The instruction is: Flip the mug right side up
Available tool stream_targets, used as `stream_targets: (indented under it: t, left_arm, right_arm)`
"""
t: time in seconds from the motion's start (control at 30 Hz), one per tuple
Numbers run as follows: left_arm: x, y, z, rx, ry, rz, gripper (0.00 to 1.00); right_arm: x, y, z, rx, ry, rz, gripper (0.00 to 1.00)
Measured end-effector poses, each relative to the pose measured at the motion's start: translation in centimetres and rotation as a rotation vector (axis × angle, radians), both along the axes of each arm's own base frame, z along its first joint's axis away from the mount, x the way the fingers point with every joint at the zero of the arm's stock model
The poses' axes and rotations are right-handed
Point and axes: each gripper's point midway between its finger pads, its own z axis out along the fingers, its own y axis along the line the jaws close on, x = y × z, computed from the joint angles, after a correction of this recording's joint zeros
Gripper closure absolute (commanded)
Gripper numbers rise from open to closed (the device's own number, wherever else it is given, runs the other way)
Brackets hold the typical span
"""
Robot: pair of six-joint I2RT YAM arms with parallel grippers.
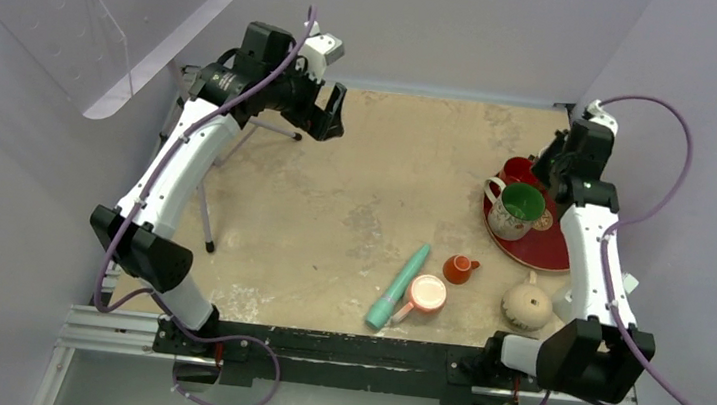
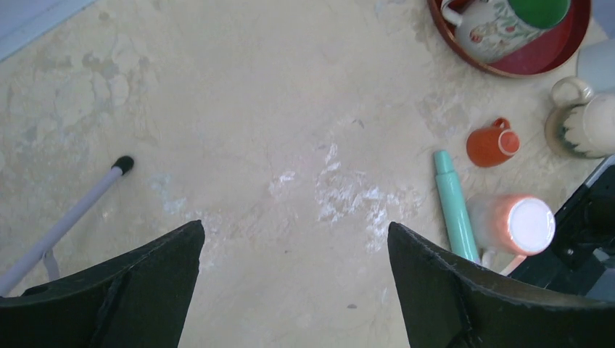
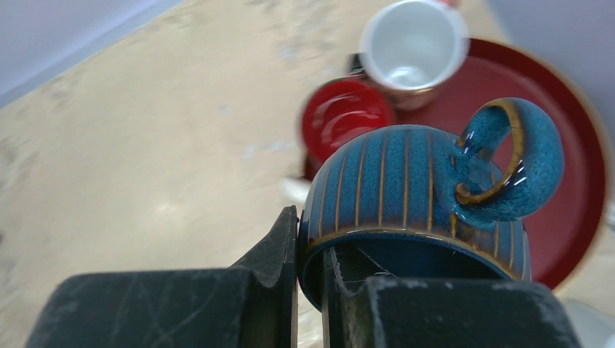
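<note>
My right gripper (image 3: pixel 310 243) is pinching the rim of a blue striped glazed ceramic mug (image 3: pixel 391 181), one finger inside the mouth and one outside. It holds the mug above the round red tray (image 1: pixel 531 247) at the far right of the sandy table (image 1: pixel 356 192). My left gripper (image 1: pixel 334 111) hangs high at the far left, fingers spread wide with nothing between them. The mug I actually have to right is this blue one; the rounded beige ceramic mug (image 1: pixel 527 304) sits on the table just off the tray's near edge, close beside my right arm's base. It looks bottom-up to me, handle towards the tray, and nothing touches it. The blue mug hangs from a thin pinch on slick glaze, so a quick wrist turn could drop it onto the white mug with the green inside (image 1: pixel 517 209). A careless elbow could knock the beige mug. The small orange cup (image 1: pixel 458 268) and the pale mug with the peach-pink inside (image 1: pixel 425 293) are near enough to be struck if it rolls.
</note>
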Motion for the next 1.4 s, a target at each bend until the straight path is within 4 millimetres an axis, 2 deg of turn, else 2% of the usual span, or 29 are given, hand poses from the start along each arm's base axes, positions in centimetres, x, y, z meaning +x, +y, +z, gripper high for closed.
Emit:
stream_targets:
  t: [0.03, 0.13, 0.23, 0.3, 0.43, 0.6, 0.87, 1.0, 1.07, 1.4]
  left_arm:
    - [-0.3, 0.3, -0.7, 0.018, 0.012, -0.001, 0.0]
    - [-1.0, 1.0, -2.8, 0.07, 0.043, -0.011, 0.0]
    - [-1.7, 2.0, -5.0, 0.134, 0.074, -0.018, 0.0]
    - [-2.1, 2.7, -6.2, 0.177, 0.081, -0.021, 0.0]
    - [-2.9, 3.9, -7.5, 0.24, 0.081, -0.028, 0.0]
    - [-3.7, 5.1, -8.0, 0.294, 0.065, -0.03, 0.0]
    - [-3.6, 6.0, -8.5, 0.345, 0.055, -0.024, 0.0]
    - [-3.5, 6.2, -8.5, 0.358, 0.047, -0.024, 0.0]
    - [-3.4, 6.2, -8.6, 0.361, 0.046, -0.021, 0.0]
    - [-3.3, 6.4, -8.7, 0.369, 0.049, -0.016, 0.0]
  right_arm:
    - [-0.1, -2.2, -0.2, -0.025, 0.025, -0.057, 1.0]
    - [0.3, -6.5, -1.2, -0.056, 0.084, -0.156, 1.0]
    - [0.7, -10.4, -3.2, -0.055, 0.149, -0.233, 1.0]
    - [0.7, -12.4, -5.1, -0.026, 0.199, -0.259, 1.0]
    - [1.2, -15.0, -9.3, 0.04, 0.299, -0.287, 1.0]
    - [1.3, -15.2, -13.8, 0.092, 0.404, -0.277, 1.0]
    - [1.9, -15.5, -17.6, 0.12, 0.486, -0.269, 1.0]
    - [2.7, -15.8, -19.2, 0.131, 0.513, -0.266, 0.9]
    - [3.0, -15.9, -19.6, 0.136, 0.519, -0.263, 0.82]
    - [4.2, -16.3, -18.5, 0.119, 0.483, -0.235, 0.65]
